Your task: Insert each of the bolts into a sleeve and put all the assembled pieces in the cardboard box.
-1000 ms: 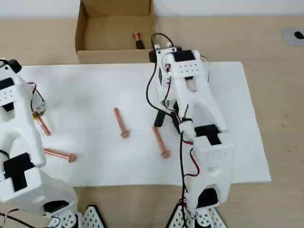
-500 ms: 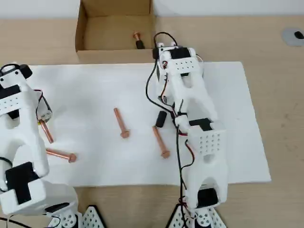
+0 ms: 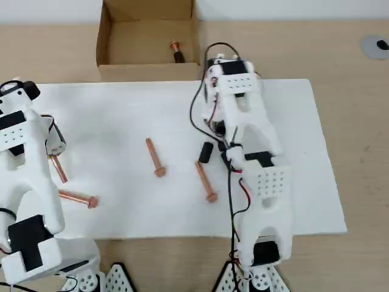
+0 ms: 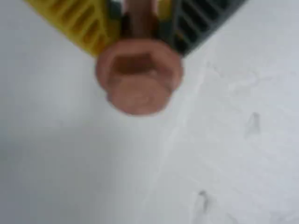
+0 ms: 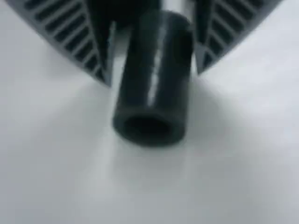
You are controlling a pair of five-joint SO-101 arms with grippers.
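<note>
My left gripper (image 4: 140,25) is shut on a copper bolt (image 4: 139,77), whose hex head points at the white sheet; in the high view this bolt (image 3: 59,168) hangs slanted under the left arm at the sheet's left side. My right gripper (image 5: 152,42) is shut on a black sleeve (image 5: 152,88) with its open end facing out. From above, the sleeve (image 3: 206,152) sits near the sheet's middle. Three loose bolts lie on the sheet: one (image 3: 155,157) at centre, one (image 3: 205,180) just in front of the sleeve, one (image 3: 76,198) at the left front.
The open cardboard box (image 3: 104,42) stands behind the sheet and holds one bolt-and-sleeve piece (image 3: 176,52). The white sheet (image 3: 292,121) covers the middle of the wooden table. Both arm bases stand at the front edge.
The left arm has shifted, carrying its bolt slightly right and toward the front. The right arm's body has swung a little to the right while the sleeve stays about where it was.
</note>
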